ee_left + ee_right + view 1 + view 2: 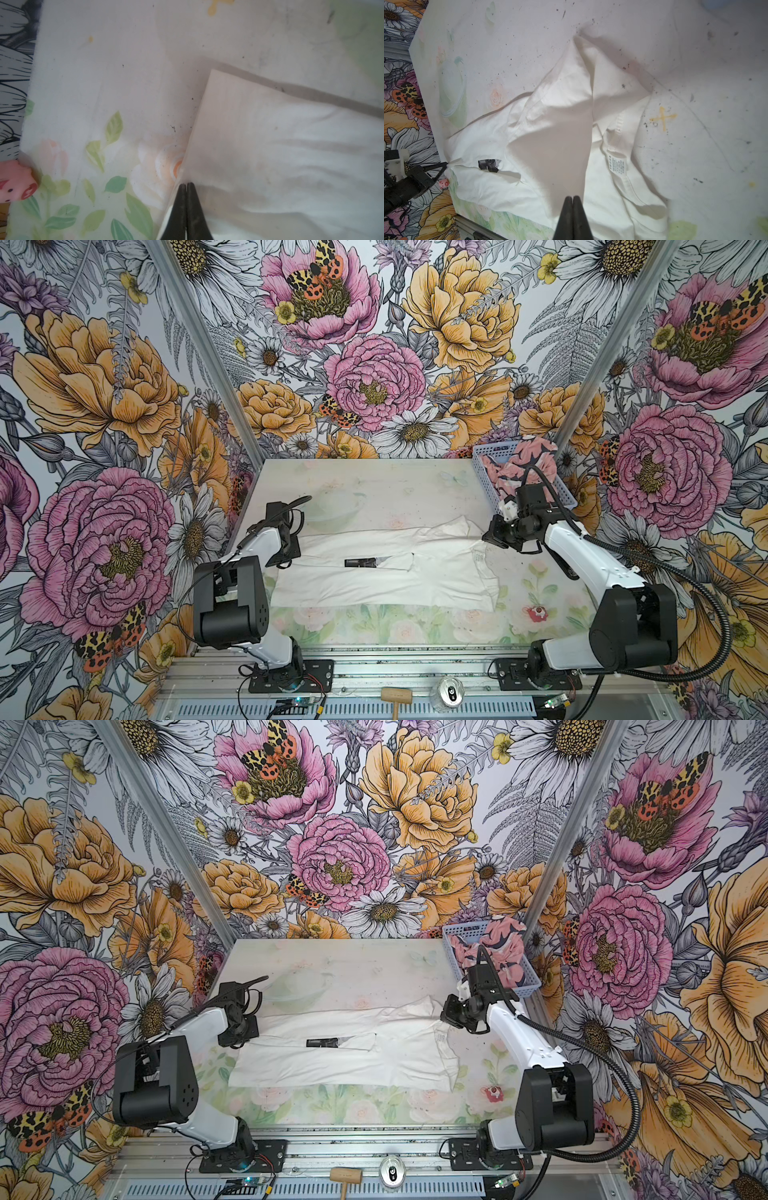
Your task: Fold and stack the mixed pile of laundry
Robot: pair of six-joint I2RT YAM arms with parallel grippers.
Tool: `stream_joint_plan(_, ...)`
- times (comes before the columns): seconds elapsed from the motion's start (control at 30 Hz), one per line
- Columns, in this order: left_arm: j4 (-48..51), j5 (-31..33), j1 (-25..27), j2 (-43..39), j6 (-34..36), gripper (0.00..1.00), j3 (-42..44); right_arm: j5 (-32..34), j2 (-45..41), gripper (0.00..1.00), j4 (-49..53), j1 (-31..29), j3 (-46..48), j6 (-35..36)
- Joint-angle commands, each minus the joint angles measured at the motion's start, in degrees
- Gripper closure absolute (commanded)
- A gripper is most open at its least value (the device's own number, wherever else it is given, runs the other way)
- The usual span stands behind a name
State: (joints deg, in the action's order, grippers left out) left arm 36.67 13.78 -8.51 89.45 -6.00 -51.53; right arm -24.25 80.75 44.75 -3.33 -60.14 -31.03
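The white T-shirt (386, 572) (345, 1056) lies spread across the middle of the table, its far long side folded over toward the front. A black label (361, 562) shows near the middle and a neck tag (617, 164) near the collar. My left gripper (296, 549) (186, 184) is shut on the shirt's left edge. My right gripper (489, 537) (572, 197) is shut on a raised fold at the shirt's far right end. The pink garment (525, 466) (494, 946) with navy and white shapes sits bunched in the basket.
The light blue perforated basket (484, 452) stands at the table's back right corner, just behind my right arm. A wooden mallet (397, 696) and a drink can (448, 691) lie on the metal rail in front. A small pink toy (14, 182) sits at the table's left edge.
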Motion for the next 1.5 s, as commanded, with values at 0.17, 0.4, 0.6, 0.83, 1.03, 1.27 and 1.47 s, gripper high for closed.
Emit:
stream_joint_plan(0.17,0.61,1.96,-1.78,-0.81,-0.59,1.00,-1.29,0.08,-1.76,1.00,1.13,2.36,-0.96,1.49)
stream_joint_plan(0.4,0.50,1.25,-1.45,0.15,-0.50,1.00,-1.69,-0.61,-1.75,1.00,1.40,2.37,0.01,1.59)
stream_joint_plan(0.6,1.98,0.81,-1.26,1.91,-0.84,1.00,-2.48,-1.49,-1.48,1.00,1.31,2.19,2.89,1.23)
stream_joint_plan(0.83,4.72,0.07,-1.48,5.36,-1.77,0.96,-4.28,0.77,0.27,1.00,1.06,1.84,4.62,1.06)
stream_joint_plan(1.03,5.59,-0.35,-1.43,5.92,-1.73,0.84,-4.81,2.10,3.12,1.00,-0.01,1.12,5.28,1.01)
stream_joint_plan(1.27,6.06,-0.33,-1.52,3.93,-2.00,0.67,-4.89,4.91,4.34,0.93,0.12,0.26,6.78,0.57)
stream_joint_plan(1.47,7.41,-0.56,-1.45,1.09,-2.34,0.54,-5.68,11.95,0.18,0.67,1.93,-3.30,5.57,-0.07)
